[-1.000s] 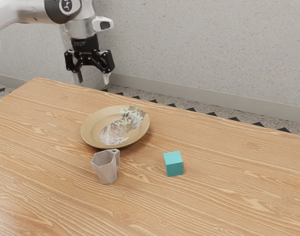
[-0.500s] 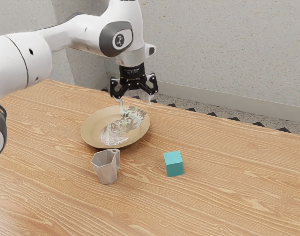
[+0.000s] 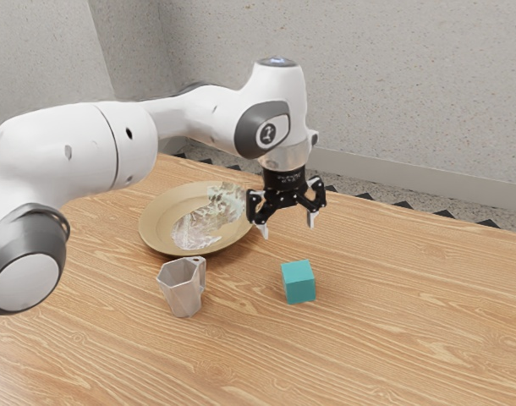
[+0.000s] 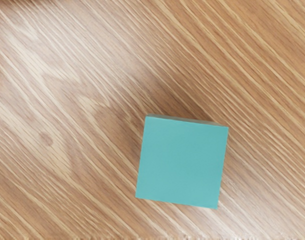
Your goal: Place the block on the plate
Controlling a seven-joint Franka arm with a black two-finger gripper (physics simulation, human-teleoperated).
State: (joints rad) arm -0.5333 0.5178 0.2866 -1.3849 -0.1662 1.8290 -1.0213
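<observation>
Teal block [image 3: 299,282] sits flat on the wooden tabletop [image 3: 393,338], away from the patterned plate [image 3: 168,216] where it belongs, so it has to be picked up before it can be set down there. The end effector [image 3: 288,227] is released and empty, its two fingers spread wide and pointing downward, presumably so they can pass either side of the block on a straight descent. That height probably also helps the hand clear the mug [image 3: 182,292], which stands upright close to the plate, at its near side in the exterior view, and would be easy to knock on a low carry. As for the block itself, it lies below the end effector, apart from both fingers; the wrist view has its top face close under the hand, slightly turned, so a small alignment may be wanted before lowering and closing on it
</observation>
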